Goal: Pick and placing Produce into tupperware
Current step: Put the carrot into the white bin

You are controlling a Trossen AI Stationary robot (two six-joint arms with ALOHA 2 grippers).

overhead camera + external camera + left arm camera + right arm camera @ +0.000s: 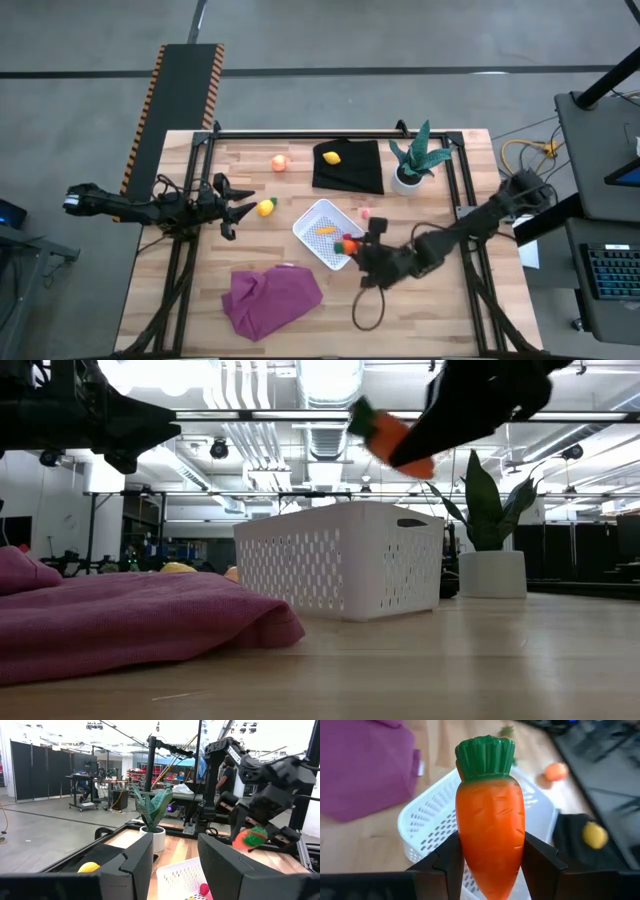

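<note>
Wooden worktop [200, 310], pale planks under a dark frame. Purple cloth [272, 298] crumpled at the near edge, black cloth [355, 172] at the far side with a lemon [331, 157] lying on it. White container [312, 222] mid-worktop, an orange piece inside it. Potted plant [413, 165] just beside the black cloth. Right gripper [358, 243] raised over the container's near corner, fingers [545, 865] clamped on the carrot [490, 835], green top pointing away from the wrist. Left gripper [243, 204] raised at the left side, fingers [132, 862] spread apart, gripping nothing, a second lemon [265, 208] just beyond them. Peach ball [280, 162] near the far edge, well apart from the container.
</note>
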